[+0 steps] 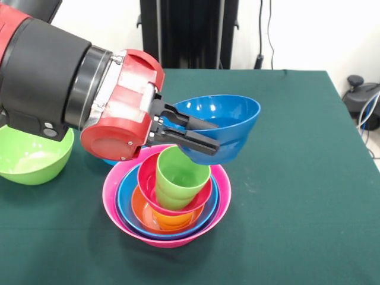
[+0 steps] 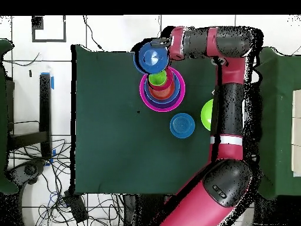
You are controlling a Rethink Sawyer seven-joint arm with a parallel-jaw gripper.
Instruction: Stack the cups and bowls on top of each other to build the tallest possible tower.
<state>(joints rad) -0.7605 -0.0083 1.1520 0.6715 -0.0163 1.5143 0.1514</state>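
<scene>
The tool (image 1: 205, 135) clamps the dark blue bowl's (image 1: 228, 122) rim, holding it tilted, mouth facing between 11 and 12 o'clock, above the tower (image 1: 169, 199); the lime green cup (image 1: 180, 177) stands upright, its long axis vertical.

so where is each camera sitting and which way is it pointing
Front view: sits across the table, looks slanting down toward the robot; shows the arm's red and black wrist and the gripper pinching a tilted blue bowl by its rim, above the tower.
Overhead view: hangs above, looks straight down on the table; shows the whole arm bending up from the base to the gripper.
Shared: the blue bowl, the tower, the green bowl.
</scene>
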